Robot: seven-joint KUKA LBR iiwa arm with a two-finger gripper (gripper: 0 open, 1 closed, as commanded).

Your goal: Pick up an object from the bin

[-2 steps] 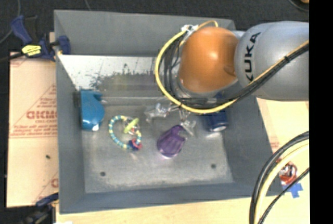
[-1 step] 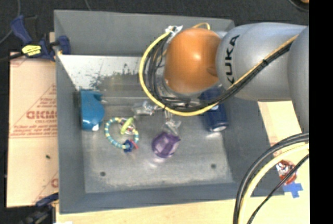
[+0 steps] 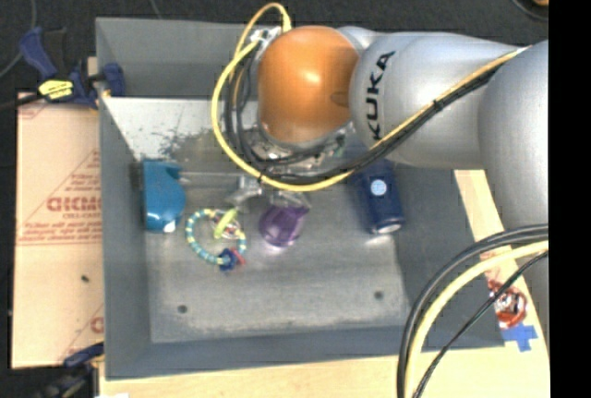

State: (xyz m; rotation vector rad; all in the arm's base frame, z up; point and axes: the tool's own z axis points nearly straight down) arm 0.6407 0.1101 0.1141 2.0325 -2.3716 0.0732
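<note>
Grey bin, four things on its floor. At nine o'clock sits a teal block, then a bead ring nearer centre. The hand hangs under the orange cover; open or shut, can't tell. A purple lump lies just at its six o'clock. A blue bottle lies at three o'clock.

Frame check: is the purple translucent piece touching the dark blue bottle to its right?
Apart. The camera view shows bare grey bin floor between the purple piece and the dark blue bottle.
</note>
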